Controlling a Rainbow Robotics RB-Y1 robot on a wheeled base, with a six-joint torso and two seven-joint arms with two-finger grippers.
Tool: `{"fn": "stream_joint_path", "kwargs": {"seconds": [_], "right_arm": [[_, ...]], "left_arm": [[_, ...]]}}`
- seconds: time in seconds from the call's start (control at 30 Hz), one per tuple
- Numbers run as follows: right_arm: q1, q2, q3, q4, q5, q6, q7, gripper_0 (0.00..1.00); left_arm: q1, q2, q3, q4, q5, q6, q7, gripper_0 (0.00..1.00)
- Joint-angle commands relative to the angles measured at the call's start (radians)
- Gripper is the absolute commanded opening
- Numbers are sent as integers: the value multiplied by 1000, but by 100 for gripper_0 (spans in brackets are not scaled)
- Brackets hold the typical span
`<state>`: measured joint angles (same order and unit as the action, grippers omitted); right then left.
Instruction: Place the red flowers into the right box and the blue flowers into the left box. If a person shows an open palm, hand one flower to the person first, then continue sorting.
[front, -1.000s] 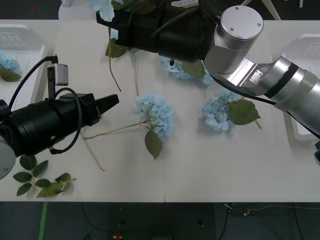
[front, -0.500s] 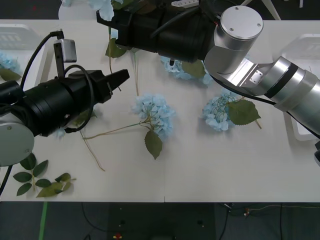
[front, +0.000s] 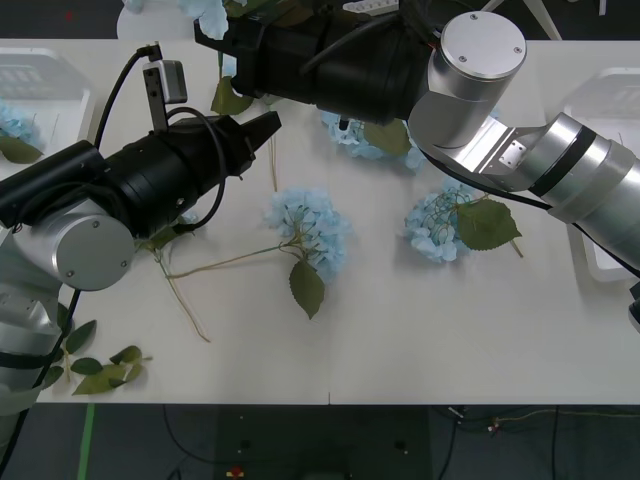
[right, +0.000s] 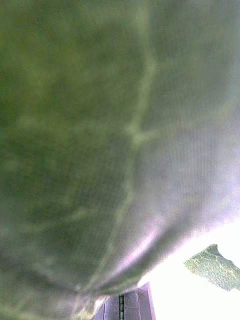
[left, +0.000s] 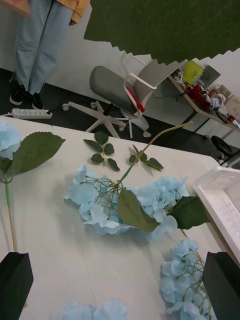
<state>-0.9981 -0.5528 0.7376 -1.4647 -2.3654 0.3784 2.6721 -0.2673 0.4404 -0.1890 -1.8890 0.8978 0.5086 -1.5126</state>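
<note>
The left gripper hangs over the counter with its black fingers released and nothing between them. Blue flowers lie on the counter just ahead of those fingers (one more bloom sits beside them). The right gripper reaches across the far edge; its fingers are clenched. The left box holds one blue bloom.

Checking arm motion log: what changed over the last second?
The left gripper moved a short way inward over the table from the left side, staying about level, jaws open and empty. The right arm held its place; the blue flowers on the table did not move.
</note>
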Motion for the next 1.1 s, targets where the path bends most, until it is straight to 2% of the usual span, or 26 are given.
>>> {"fn": "stream_joint_path", "kwargs": {"seconds": [0.03,0.1,0.17,0.2,0.23,0.27,0.3,0.83,0.87,0.9,0.93,1.0,1.1], "right_arm": [[-53,1,6,-40,8,-13,33,0],[-53,-1,6,-40,9,-13,33,0],[-51,-1,6,-40,8,-13,33,0],[-51,-1,6,-39,8,-13,33,0],[-53,-1,6,-39,9,-15,33,0],[-53,1,6,-39,9,-13,33,0],[-51,1,6,-40,9,-13,33,0],[-53,-1,9,-39,15,-21,33,0],[-53,-1,9,-40,20,-24,33,25],[-53,-1,9,-40,21,-29,33,54],[-53,-1,9,-39,21,-36,33,74],[-53,-1,9,-40,21,-45,33,91],[-53,-1,9,-39,23,-49,33,100]], "left_arm": [[-59,-28,-21,5,-17,-18,3,100],[-58,-25,-23,5,-19,-18,3,100],[-59,-25,-23,5,-19,-18,2,64],[-59,-25,-23,5,-19,-18,2,53],[-59,-25,-23,5,-13,-19,2,25],[-59,-25,-23,5,-2,-18,2,5],[-59,-23,-23,5,10,-18,2,0],[-59,-16,-23,5,3,-24,0,0],[-59,-14,-23,5,3,-25,-1,0],[-59,-12,-23,5,3,-27,-1,0],[-59,-9,-23,5,1,-30,0,0],[-59,-3,-21,5,-2,-38,0,0],[-56,6,-18,5,-2,-39,0,0]]}}
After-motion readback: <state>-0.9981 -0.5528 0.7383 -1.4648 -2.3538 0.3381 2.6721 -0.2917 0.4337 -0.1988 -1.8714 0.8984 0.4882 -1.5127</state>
